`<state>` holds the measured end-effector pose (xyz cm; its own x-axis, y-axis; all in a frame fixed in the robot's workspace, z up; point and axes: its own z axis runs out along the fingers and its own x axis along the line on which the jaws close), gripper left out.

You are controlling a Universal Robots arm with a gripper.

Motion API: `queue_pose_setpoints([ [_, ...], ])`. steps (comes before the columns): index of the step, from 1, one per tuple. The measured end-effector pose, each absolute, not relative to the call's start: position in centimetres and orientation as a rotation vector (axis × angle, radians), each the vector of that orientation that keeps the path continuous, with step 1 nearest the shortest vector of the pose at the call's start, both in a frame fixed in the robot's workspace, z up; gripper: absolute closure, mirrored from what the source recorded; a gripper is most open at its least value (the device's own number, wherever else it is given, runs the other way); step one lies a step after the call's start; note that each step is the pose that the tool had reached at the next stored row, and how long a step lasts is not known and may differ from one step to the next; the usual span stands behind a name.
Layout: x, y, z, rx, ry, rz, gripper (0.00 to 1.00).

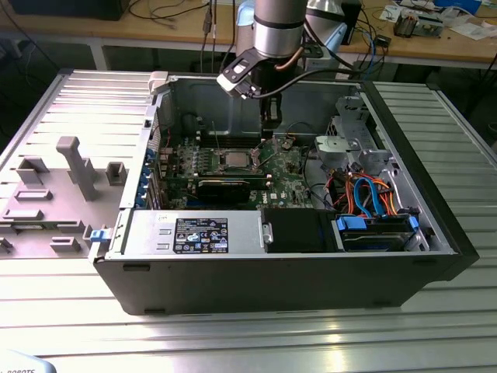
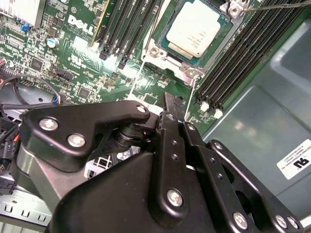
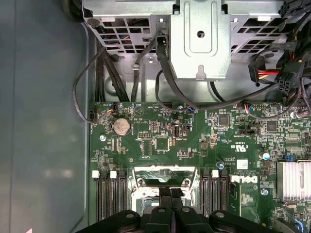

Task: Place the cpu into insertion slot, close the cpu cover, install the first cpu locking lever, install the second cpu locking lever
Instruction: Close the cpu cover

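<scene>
The cpu, a square chip with a silver-grey top, sits in the insertion slot on the green board. The silvery cpu cover stands open at the socket's side. One thin wire locking lever slants across the black memory slots; another thin lever runs along the socket's other side. My gripper hangs just beside the socket with its black fingers together and nothing between them. In the first wrist view the gripper covers part of the socket frame. In the exterior view the gripper hangs behind the socket.
The board lies inside an open computer case. A drive cage with black cables and coloured cables stands at the exterior view's right. A long black card lies in front of the socket. A grey fixture block stands outside.
</scene>
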<state>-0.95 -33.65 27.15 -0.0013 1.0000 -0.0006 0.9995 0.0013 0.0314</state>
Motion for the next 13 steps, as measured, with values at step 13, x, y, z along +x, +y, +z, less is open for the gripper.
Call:
queue_pose_setpoints([
  [13, 0.04, -33.64, 27.04, 2.203, 2.206, 0.031, 0.89],
])
